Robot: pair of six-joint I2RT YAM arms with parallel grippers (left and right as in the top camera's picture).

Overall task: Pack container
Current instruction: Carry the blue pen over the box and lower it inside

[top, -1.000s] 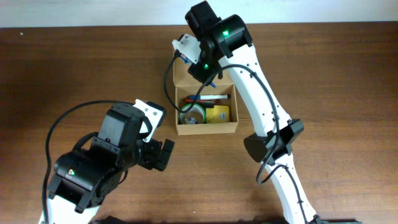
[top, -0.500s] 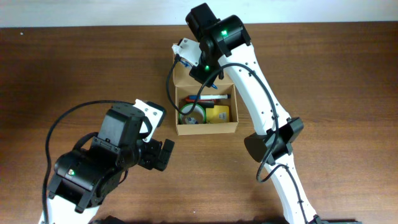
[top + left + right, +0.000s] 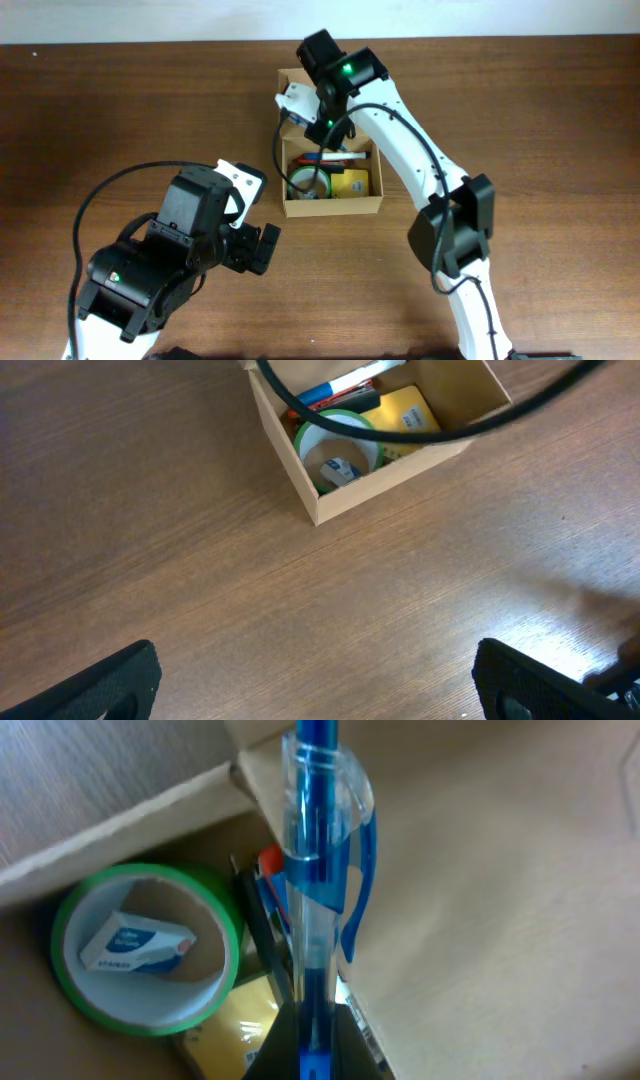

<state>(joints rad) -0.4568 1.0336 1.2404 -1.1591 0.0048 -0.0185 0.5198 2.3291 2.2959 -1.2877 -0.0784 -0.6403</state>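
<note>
The container (image 3: 332, 206) is a small open cardboard box, its lid flap (image 3: 480, 870) folded back. Inside lie a green tape roll (image 3: 150, 1010) with a small white eraser box (image 3: 135, 945) in its hole, a yellow pad (image 3: 235, 1020) and some pens. My right gripper (image 3: 315, 1020) is shut on a blue pen (image 3: 315, 870), which points out over the box's back edge next to the flap. In the overhead view the right gripper (image 3: 328, 122) hangs above the back of the box. My left gripper (image 3: 262, 248) stands open over bare table, in front and to the left of the box (image 3: 330, 500).
The right arm (image 3: 420, 160) stretches from the near right edge along the right side of the box. A black cable (image 3: 400, 430) loops across the box in the left wrist view. Brown wooden table (image 3: 120, 110) surrounds the box on every side.
The right arm's wrist has swung down and slightly left over the box's back with the pen, and its elbow has shifted right. The left arm has not moved.
</note>
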